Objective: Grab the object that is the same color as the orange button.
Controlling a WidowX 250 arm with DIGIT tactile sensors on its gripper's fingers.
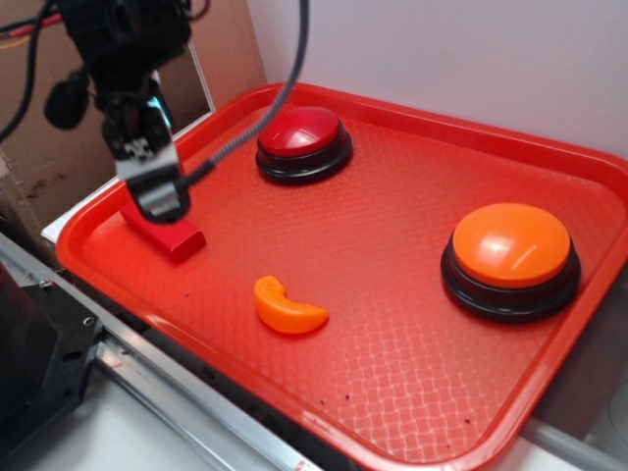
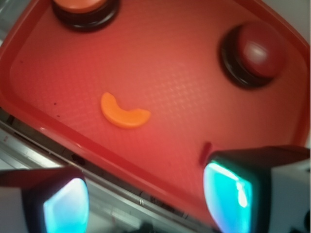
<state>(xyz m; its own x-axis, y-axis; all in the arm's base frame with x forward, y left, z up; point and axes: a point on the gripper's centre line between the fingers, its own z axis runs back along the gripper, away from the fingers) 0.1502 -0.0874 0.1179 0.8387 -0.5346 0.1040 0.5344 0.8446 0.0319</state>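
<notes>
No text, brand, number or sign can be read in either view. The one mark is a small black-and-white checkered patch on the gripper (image 1: 157, 201) body in the upper left of the exterior view, too small and blurred to make out as a code or label. The red tray (image 1: 392, 432), the orange button (image 1: 510, 247) and the red button (image 1: 304, 132) carry no lettering.
</notes>
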